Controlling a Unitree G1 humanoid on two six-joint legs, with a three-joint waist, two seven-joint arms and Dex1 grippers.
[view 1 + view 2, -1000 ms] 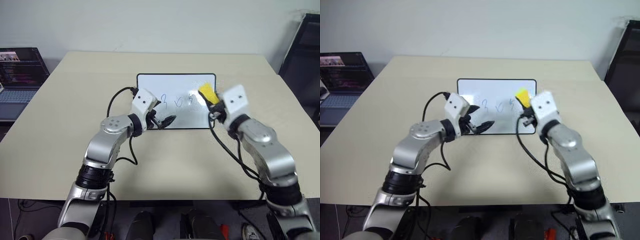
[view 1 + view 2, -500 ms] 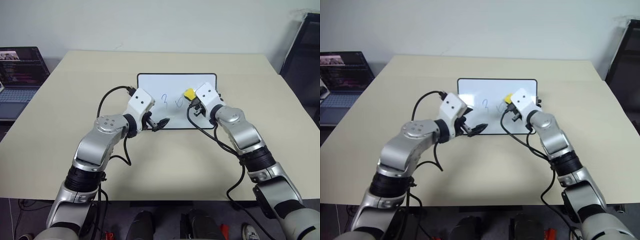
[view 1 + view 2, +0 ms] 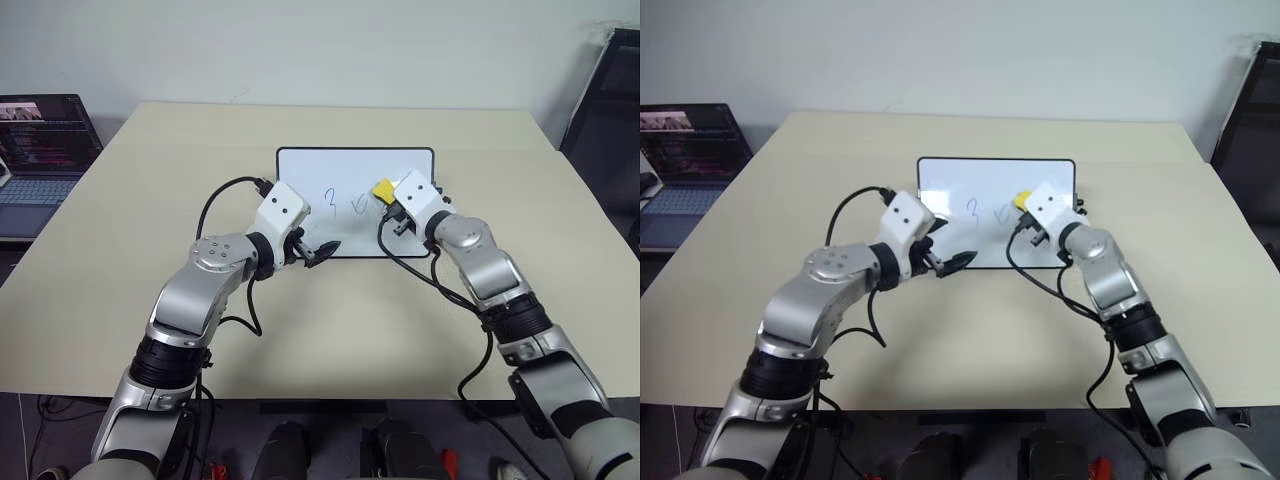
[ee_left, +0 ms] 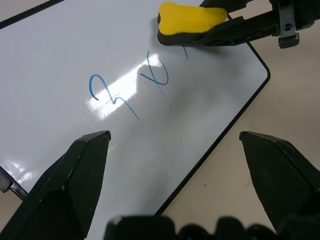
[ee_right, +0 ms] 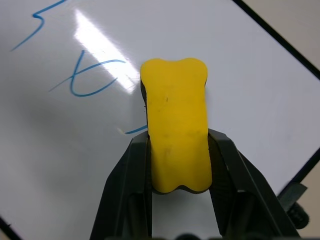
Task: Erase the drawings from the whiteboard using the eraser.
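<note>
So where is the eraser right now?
The eraser is clamped in the right claw, over the right part of the whiteboard, covering the rightmost of the drawings.

Occlusions and crops, current frames

The eraser (image 5: 174,135) covers the third of the drawings (image 5: 80,75); only a short blue tail shows beside it. The whiteboard (image 4: 60,55) runs past the left wrist view's edges. Laptop (image 3: 40,150) cut by the frame edge, screen content too small to read. Dark chair (image 3: 605,110) partly cropped.
</note>
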